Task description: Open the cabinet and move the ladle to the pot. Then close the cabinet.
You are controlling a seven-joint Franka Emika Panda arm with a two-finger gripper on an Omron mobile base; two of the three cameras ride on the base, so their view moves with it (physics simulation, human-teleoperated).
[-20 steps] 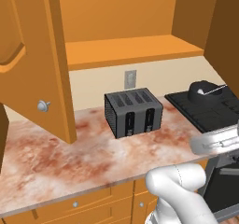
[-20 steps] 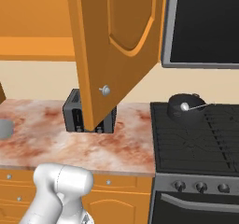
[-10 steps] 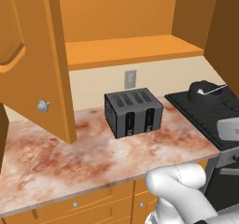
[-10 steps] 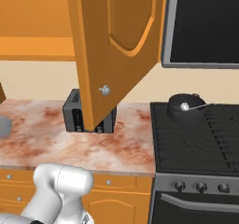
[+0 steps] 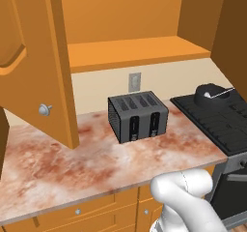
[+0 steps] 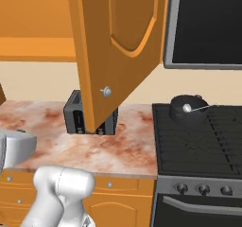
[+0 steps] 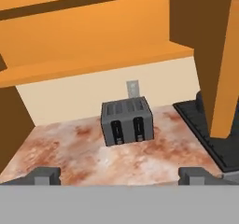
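The cabinet (image 5: pixel 140 52) stands open, its shelf bare. Its left door (image 5: pixel 29 62) swings out at the left, and its right door (image 6: pixel 118 46) hangs open in front of the toaster. On the stove's back left burner sits the dark pot (image 6: pixel 185 111) (image 5: pixel 210 94). The pale ladle (image 6: pixel 188 108) (image 5: pixel 208 94) rests in it, with its thin handle sticking out to the right. In the hand view my gripper (image 7: pixel 120 176) is open with nothing between its fingertips (image 7: pixel 44 175). It faces the toaster from well back over the counter's front edge.
A black slotted toaster (image 5: pixel 137 116) (image 7: pixel 127 120) stands against the wall under an outlet (image 5: pixel 134 81). The black stove (image 6: pixel 198 136) lies right of the marbled counter (image 5: pixel 72 163), with a microwave (image 6: pixel 208 27) above it. The open right door (image 7: pixel 224 55) juts over the counter's right end.
My hand has drawn back from the stove side and left the right edge of the left base view. The ladle, pot and doors have not moved.
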